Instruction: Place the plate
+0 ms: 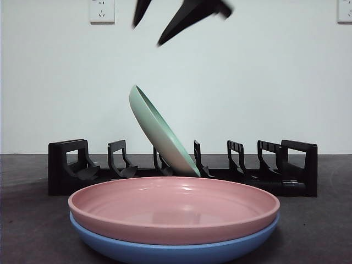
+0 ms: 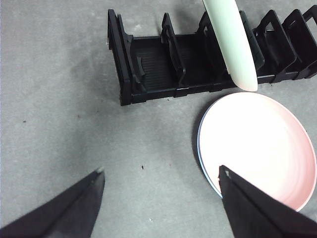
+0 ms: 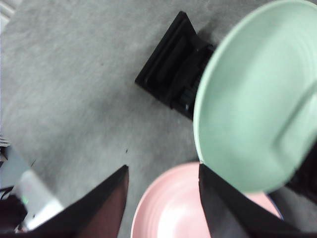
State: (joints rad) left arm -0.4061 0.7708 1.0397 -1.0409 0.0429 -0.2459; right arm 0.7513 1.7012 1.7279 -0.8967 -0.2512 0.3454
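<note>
Across the grey matte tabletop (image 2: 59, 99), the long black plastic dish rack (image 1: 297, 176) with upright dividers runs side to side at the back.

In front of it, nearest the low camera: a stack of two shallow round plates, a pink plate (image 1: 173, 206) resting on top of a blue plate (image 1: 176, 250). Nothing lies in the pink one.

The rack holds one item only: a pale green round plate (image 1: 159, 135), its lower rim seated in a middle slot, leaning well off upright, top edge tilted toward the left of the front view. Other slots are bare.

Right gripper (image 3: 163, 171): jaws part open, gripping nothing, hanging above the stack and just beside the green plate's raised rim. The black jaws high in the front view (image 1: 151, 22), over the green plate, are likely this one.

Left gripper (image 2: 161, 171): jaws spread, empty, over bare table beside the stack, the rack's end beyond it.

Judgement: green plate looks released into the rack. Its raised rim is probably next for the right gripper. The pink plate lies flat, directly below the right gripper, rim facing up and out. The right arm is nearer; the left gripper reaches its near rim too.
</note>
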